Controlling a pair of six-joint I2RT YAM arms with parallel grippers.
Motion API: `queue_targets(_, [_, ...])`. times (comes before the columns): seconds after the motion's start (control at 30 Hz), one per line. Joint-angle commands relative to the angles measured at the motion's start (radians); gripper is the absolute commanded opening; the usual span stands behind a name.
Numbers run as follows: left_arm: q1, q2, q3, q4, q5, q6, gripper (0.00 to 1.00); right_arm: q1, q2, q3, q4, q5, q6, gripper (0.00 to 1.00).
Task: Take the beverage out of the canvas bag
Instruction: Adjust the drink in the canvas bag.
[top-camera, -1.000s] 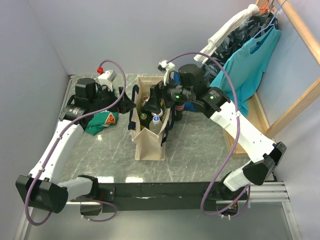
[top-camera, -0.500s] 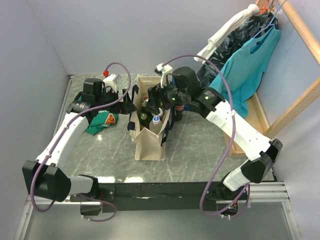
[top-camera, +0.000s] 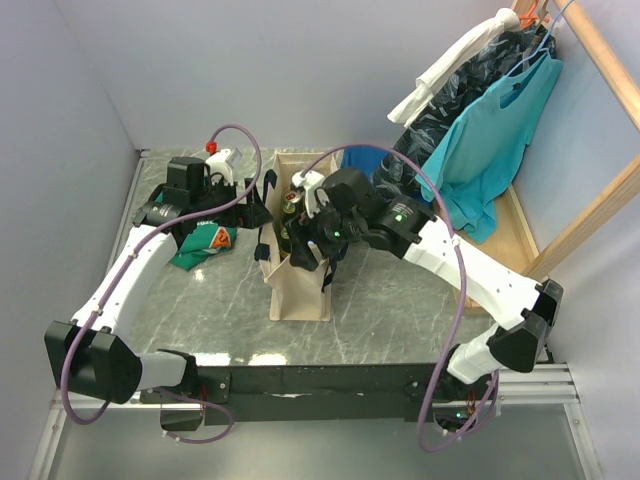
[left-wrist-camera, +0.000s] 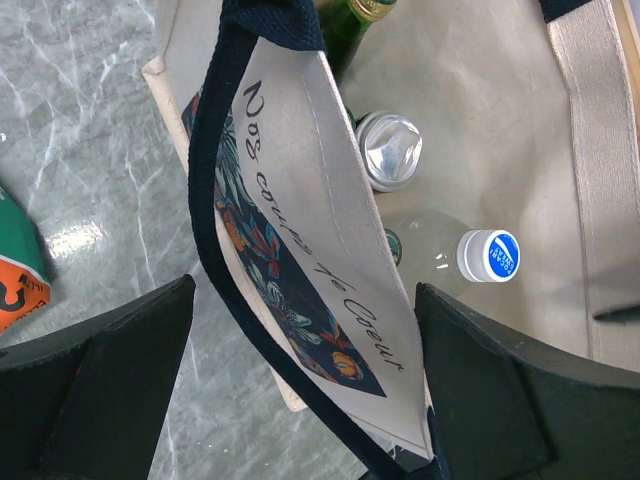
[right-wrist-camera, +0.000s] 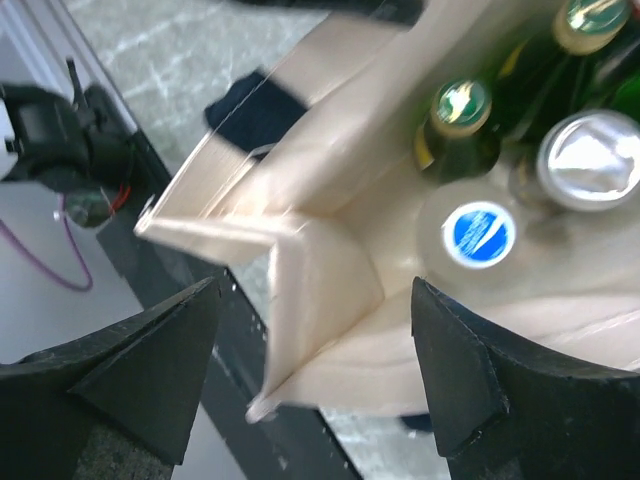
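Canvas bag (top-camera: 298, 290), one: two green bottles (right-wrist-camera: 458, 105), one can (right-wrist-camera: 590, 160), one blue-capped bottle (right-wrist-camera: 478, 232) inside. Left tool (left-wrist-camera: 300, 340), right tool (right-wrist-camera: 310, 340): both apart.

Left claw (left-wrist-camera: 300, 340) jaws wide, arm stretched forward-right. Right claw (right-wrist-camera: 310, 330) jaws apart, wrist angled down, arm folded leftward.

Grey-green marbled tabletop (top-camera: 390, 300), glossy, glare patches toward near edge. Upright near middle: cream canvas bag (top-camera: 298, 290), navy handles, mouth open upward, base flat on marble. Left of bag, apart from it: folded green T-shirt (top-camera: 203, 246), orange-white print, partly hidden from above. Near back edge, left of bag: left arm's white wrist camera with red cable plug. Back right of bag: blue cloth (top-camera: 362, 157), mostly hidden. Along near edge: black rail (top-camera: 320, 380).
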Motion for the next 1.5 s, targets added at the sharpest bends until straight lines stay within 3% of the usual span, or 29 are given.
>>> queue_targets(0.0, [0.004,-0.022,0.008,0.017,-0.024,-0.005,0.96,0.06,-0.067,0.008,-0.087,0.06,0.003,0.82])
queue_targets(0.17, [0.004,-0.024,0.008,0.018,-0.033,-0.009,0.96,0.089,-0.11,-0.023,-0.07,0.144,0.031,0.82])
queue_targets(0.47, [0.004,-0.03,0.01,0.023,-0.05,-0.011,0.97,0.075,-0.069,0.066,0.01,0.482,0.049,0.85])
queue_targets(0.63, [0.004,-0.047,0.002,0.046,-0.05,-0.018,0.97,0.063,0.093,0.216,-0.059,0.479,0.034,0.82])
queue_targets(0.8, [0.005,-0.038,0.01,0.04,-0.061,-0.017,0.97,0.054,0.185,0.265,-0.112,0.517,0.033,0.77])
queue_targets(1.47, [0.005,-0.019,0.01,0.04,-0.064,-0.02,0.97,0.045,0.118,0.137,-0.167,0.453,0.065,0.79])
